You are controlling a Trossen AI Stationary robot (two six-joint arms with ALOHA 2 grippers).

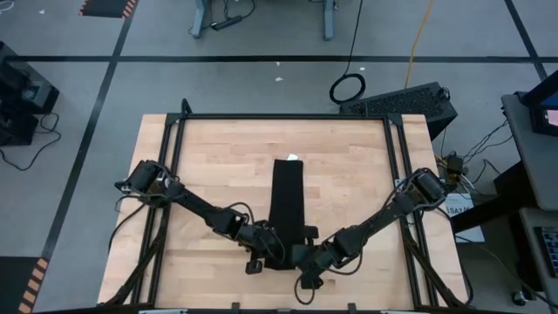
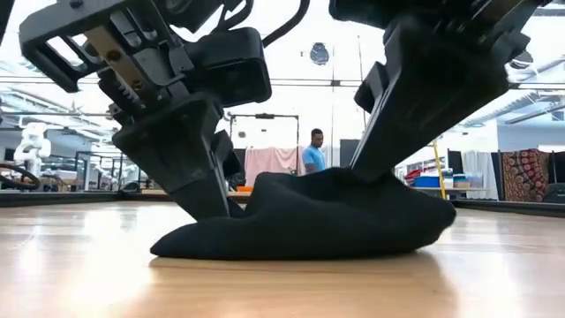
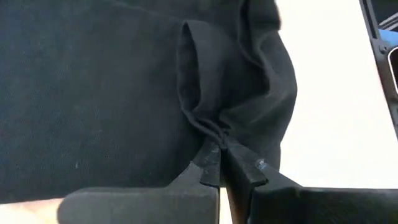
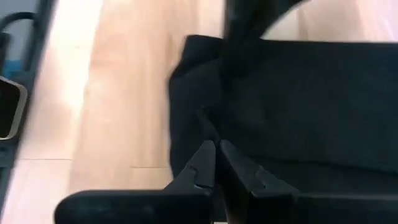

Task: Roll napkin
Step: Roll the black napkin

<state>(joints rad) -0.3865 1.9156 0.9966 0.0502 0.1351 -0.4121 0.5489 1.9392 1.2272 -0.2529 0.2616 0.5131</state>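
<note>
The black napkin [image 1: 287,196] lies as a long narrow strip down the middle of the wooden table [image 1: 209,166], with its white tag [image 1: 292,158] at the far end. Both grippers are at its near end. My left gripper [image 1: 268,252] is shut on that end's left side and my right gripper [image 1: 305,261] on its right side. In the low view the near end [image 2: 309,216] stands bunched up in a hump between the two grippers, its lower edge on the table. My left gripper pinches a gathered pucker of cloth [image 3: 211,129] at the strip's near left corner between its two fingers. The fingers slant down from the table's left side. Several layers fold together there, raised off the wood while the strip beyond lies flat. My right gripper pinches the cloth at the strip's near right corner [image 4: 204,123] between its two fingers, slanting down from the table's right side. The cloth rises to the fingers [image 2: 375,168] and sags slack toward the left gripper.
Black frame rails [image 1: 171,174] run along the table's left and right sides. A dark box [image 1: 410,100] and cables sit beyond the far right corner. Bare wood lies on both sides of the strip. A person in blue [image 2: 313,150] stands far off in the room.
</note>
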